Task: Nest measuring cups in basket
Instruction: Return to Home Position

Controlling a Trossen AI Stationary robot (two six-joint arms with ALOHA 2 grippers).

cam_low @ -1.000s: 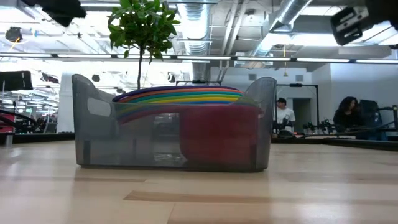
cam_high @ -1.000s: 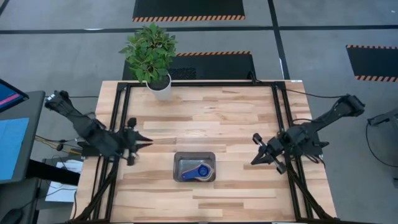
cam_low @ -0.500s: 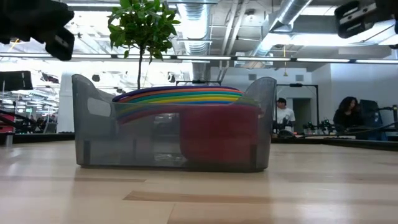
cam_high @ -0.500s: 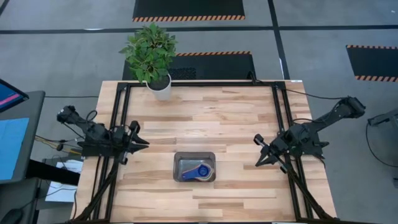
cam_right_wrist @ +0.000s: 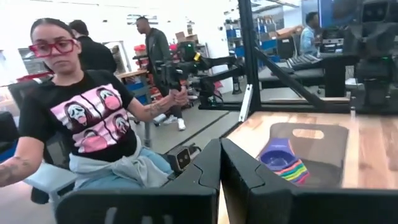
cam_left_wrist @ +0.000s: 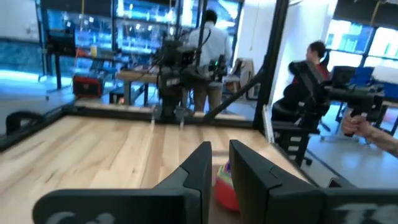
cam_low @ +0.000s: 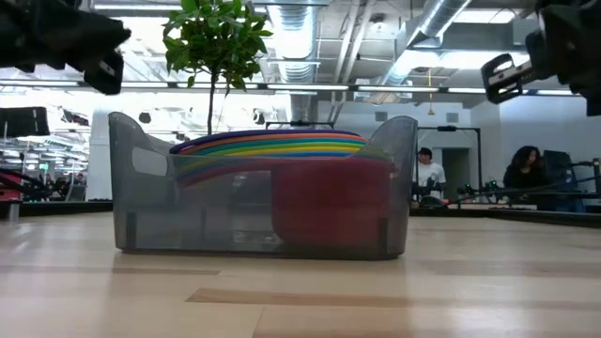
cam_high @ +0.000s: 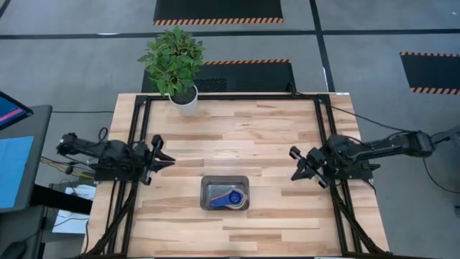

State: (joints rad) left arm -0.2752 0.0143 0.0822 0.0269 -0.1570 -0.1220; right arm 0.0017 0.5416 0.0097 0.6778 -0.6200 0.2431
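The measuring cups (cam_high: 226,198) sit nested in one stack inside the dark grey basket (cam_high: 207,185), which rests flat on the table near the middle of its near half. The blue cup lies on top. In the low view their coloured rims (cam_low: 272,145) stack above the red cup (cam_low: 329,202). My left gripper (cam_high: 167,159) hovers left of the basket, shut and holding nothing. My right gripper (cam_high: 293,164) hovers right of the basket, also shut and holding nothing. The right wrist view shows the stack (cam_right_wrist: 283,163) in the basket (cam_right_wrist: 317,146).
A plant in a white pot (cam_high: 184,101) stands at the table's far left. Black frame rails (cam_high: 136,144) run along both table sides. People sit and stand beyond the table (cam_right_wrist: 93,118). Bare wood lies all around the basket.
My left arm has folded down, and its gripper has sunk and tipped to level at the table's left side. My right arm has swung round and sunk a little, so its gripper points across the table. The basket and cups have stayed put.
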